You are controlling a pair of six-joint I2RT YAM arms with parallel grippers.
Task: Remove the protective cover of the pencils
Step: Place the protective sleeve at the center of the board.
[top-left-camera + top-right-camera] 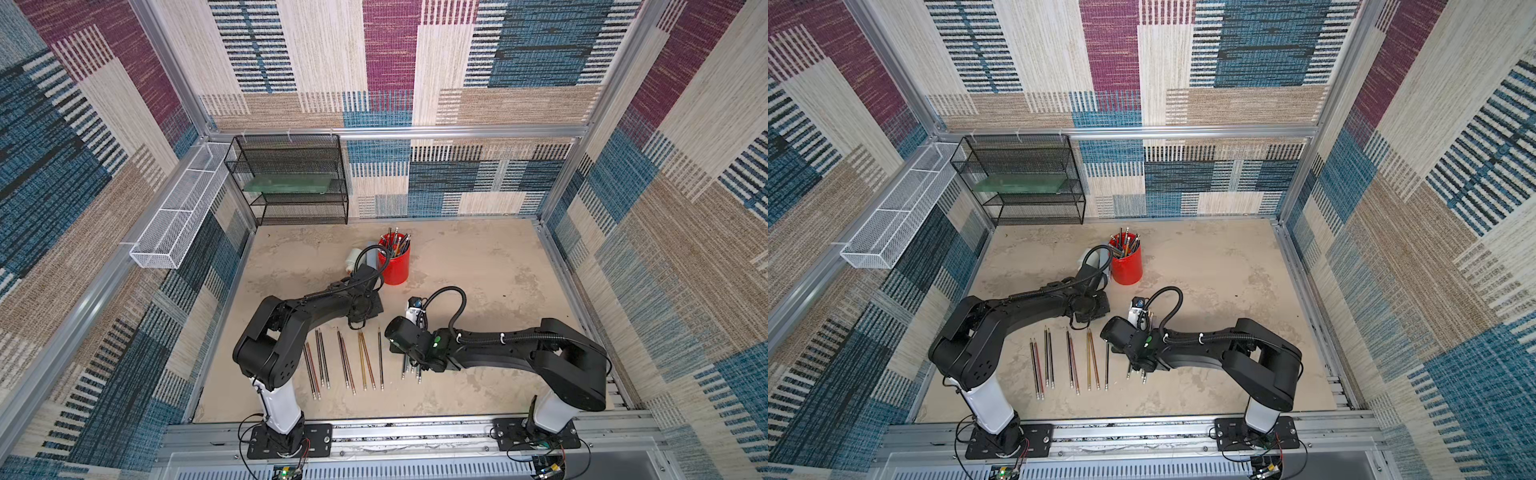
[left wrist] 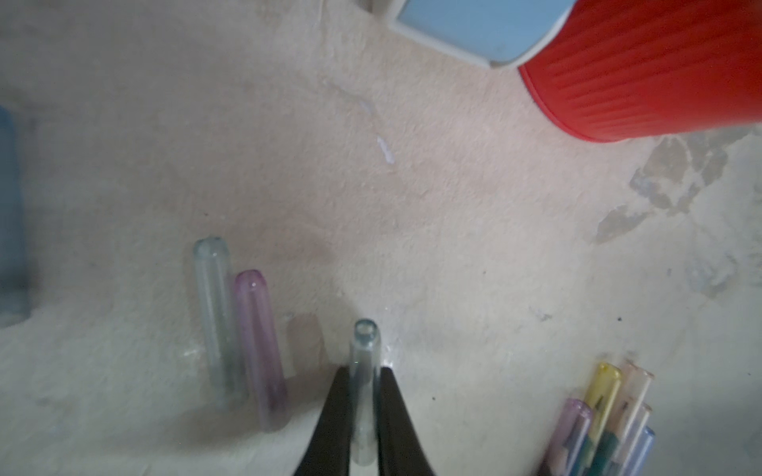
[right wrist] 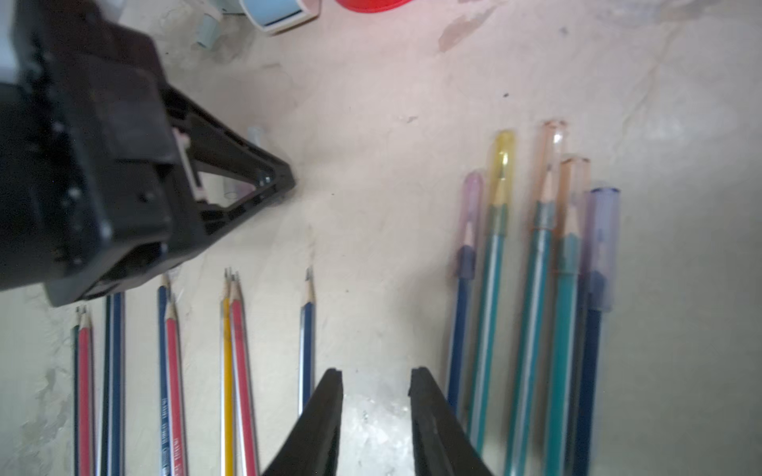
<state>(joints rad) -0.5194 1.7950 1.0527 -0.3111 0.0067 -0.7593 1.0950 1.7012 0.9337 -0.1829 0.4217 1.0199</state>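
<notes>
Left wrist view: the left tool (image 2: 365, 371) is clamped on a clear bluish cap (image 2: 363, 342), which projects past the fingertips close to the surface (image 2: 412, 206). Two loose caps (image 2: 214, 309), one bluish and one pink, lie side by side near it.

In both top views the left arm (image 1: 324, 303) extends forward from its base, elbow raised, wrist bent down beside the red cup (image 1: 394, 266), which holds more pencils. The right arm (image 1: 498, 345) reaches inward, wrist angled down.

Right wrist view: the right tool (image 3: 375, 371) has its jaws apart with nothing between them. The capped pencils (image 3: 532, 296) lie just beside one jaw. The bare pencils (image 3: 237, 350) lie in a row on the surface on the other side, between the two arms. Small print on the barrels is too blurred to read.
</notes>
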